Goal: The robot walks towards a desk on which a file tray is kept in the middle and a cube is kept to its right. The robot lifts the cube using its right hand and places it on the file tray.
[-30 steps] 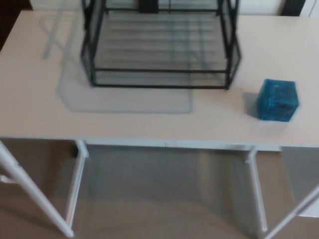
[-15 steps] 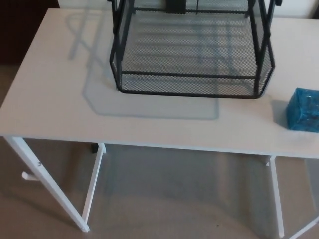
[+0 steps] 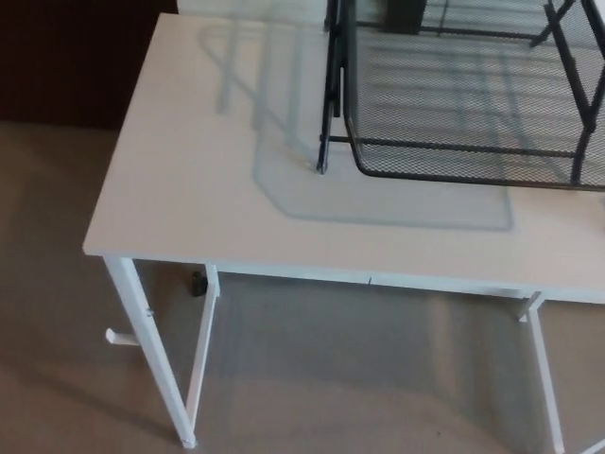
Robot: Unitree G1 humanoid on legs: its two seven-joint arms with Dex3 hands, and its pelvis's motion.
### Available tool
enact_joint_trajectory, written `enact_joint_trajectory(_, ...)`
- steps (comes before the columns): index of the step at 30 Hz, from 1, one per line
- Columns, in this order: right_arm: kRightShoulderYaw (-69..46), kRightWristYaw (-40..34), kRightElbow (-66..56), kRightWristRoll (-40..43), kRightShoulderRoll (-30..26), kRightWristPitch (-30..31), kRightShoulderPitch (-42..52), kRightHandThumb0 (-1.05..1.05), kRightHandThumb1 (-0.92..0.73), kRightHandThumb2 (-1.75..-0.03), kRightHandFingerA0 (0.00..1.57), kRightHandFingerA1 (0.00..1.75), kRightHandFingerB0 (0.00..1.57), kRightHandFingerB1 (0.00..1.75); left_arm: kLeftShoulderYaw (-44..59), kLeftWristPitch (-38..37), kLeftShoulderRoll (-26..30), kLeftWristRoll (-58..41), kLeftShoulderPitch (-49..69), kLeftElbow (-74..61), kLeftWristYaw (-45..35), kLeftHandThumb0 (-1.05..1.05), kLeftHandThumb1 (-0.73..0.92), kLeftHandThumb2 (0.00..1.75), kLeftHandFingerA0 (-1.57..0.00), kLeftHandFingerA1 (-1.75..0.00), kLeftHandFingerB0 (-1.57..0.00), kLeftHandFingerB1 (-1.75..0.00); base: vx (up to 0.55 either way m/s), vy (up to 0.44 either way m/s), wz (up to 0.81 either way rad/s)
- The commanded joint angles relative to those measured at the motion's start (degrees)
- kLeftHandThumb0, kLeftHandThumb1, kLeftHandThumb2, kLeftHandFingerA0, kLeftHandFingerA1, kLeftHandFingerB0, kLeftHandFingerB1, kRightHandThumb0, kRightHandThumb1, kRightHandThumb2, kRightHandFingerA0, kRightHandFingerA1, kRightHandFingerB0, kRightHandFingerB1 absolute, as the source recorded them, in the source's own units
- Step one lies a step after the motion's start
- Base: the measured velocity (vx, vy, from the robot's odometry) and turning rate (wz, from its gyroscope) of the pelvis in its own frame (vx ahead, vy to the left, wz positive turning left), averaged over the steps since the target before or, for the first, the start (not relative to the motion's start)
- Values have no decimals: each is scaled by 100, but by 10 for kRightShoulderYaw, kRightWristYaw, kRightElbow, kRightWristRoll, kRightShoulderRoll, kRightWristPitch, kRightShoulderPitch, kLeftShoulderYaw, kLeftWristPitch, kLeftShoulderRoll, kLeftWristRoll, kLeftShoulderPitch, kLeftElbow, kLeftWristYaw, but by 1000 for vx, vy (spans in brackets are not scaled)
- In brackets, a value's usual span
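Note:
A black wire-mesh file tray [image 3: 473,104] stands on the white desk [image 3: 208,180], filling the upper right of the head view and cut off by the right edge. The cube lies outside the picture. Neither of my hands shows in this view.
The desk's left end and front edge are in view, with its white legs [image 3: 151,350] reaching down to a beige carpet [image 3: 47,284]. A dark surface [image 3: 76,57] lies beyond the desk at the upper left.
The camera has swung to the left: the whole picture has shifted right, so the blue cube has left the view and the desk's left end now shows.

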Motion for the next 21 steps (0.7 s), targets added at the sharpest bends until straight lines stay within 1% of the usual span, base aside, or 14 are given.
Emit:
enact_joint_trajectory(1,10,10,6,-8,-9,4,-6,-77,-64,-60,32,50,7,31,1,-6,5,-1,5,-1,2,-48,30,108,-57,-85,-45,-78,0,0,0)
enact_joint_trajectory(3,17,6,7,-13,-10,6,-10,-74,-67,-61,39,52,5,32,2,-5,4,-2,7,0,2,-43,34,107,-56,-81,-44,-75,0,0,0)
enact_joint_trajectory(5,-8,23,8,15,-8,4,-10,-37,-38,-96,0,50,2,52,5,-2,3,-6,9,-1,-2,-48,34,109,-56,-84,-42,-76,-9,-110,3)
enact_joint_trajectory(6,-24,41,10,32,-10,15,-14,-66,-45,-81,16,50,3,39,5,3,3,-6,9,-2,-1,-44,35,109,-56,-81,-42,-74,-15,-139,-3)
enact_joint_trajectory(8,-25,34,11,24,-9,11,-14,-68,-47,-81,25,52,4,40,6,1,2,-6,13,-3,-1,-45,35,109,-57,-82,-43,-74,-45,-246,-1)
enact_joint_trajectory(9,-16,26,11,11,-9,4,-14,-69,-63,-59,32,45,8,32,6,1,2,-6,13,-4,-2,-42,36,110,-54,-81,-44,-74,3,-73,-7)
enact_joint_trajectory(10,4,12,11,-11,-11,0,-15,-80,-53,-86,32,55,9,40,8,2,2,-7,15,-5,-3,-41,36,110,-55,-81,-45,-75,7,-93,-1)
enact_joint_trajectory(12,31,-13,8,-34,-14,-16,-12,-77,-53,-89,39,60,5,38,8,1,0,-7,19,-5,0,-42,36,109,-56,-82,-44,-75,8,-9,-3)
enact_joint_trajectory(13,58,-27,9,-56,-16,-12,-15,-77,-71,-62,73,70,6,31,13,0,-2,-11,21,-3,3,-44,33,108,-56,-82,-43,-75,0,0,0)
enact_joint_trajectory(14,50,-19,10,-42,-15,-5,-17,-83,-58,-90,62,71,7,34,11,-3,-2,-8,23,-3,6,-45,33,108,-56,-81,-43,-74,29,34,-7)
enact_joint_trajectory(18,68,-37,7,-48,-17,-17,-12,-79,-56,-91,59,67,5,36,9,-9,-1,-5,27,-5,1,-49,32,109,-56,-84,-45,-76,2,84,-6)
enact_joint_trajectory(19,51,-20,9,-30,-18,-38,-5,-74,-69,-62,42,50,8,27,11,-8,-1,-7,26,-3,-2,-49,31,108,-56,-84,-43,-77,8,171,-6)
enact_joint_trajectory(20,58,-29,9,-37,-17,-33,-7,-79,-58,-93,47,65,6,31,11,-8,0,-8,27,-6,-5,-49,31,109,-55,-84,-42,-77,2,180,-3)
enact_joint_trajectory(21,58,-29,9,-37,-17,-33,-7,-79,-58,-93,47,65,6,31,11,-8,0,-7,27,-6,-5,-49,31,109,-55,-84,-42,-77,-42,232,17)
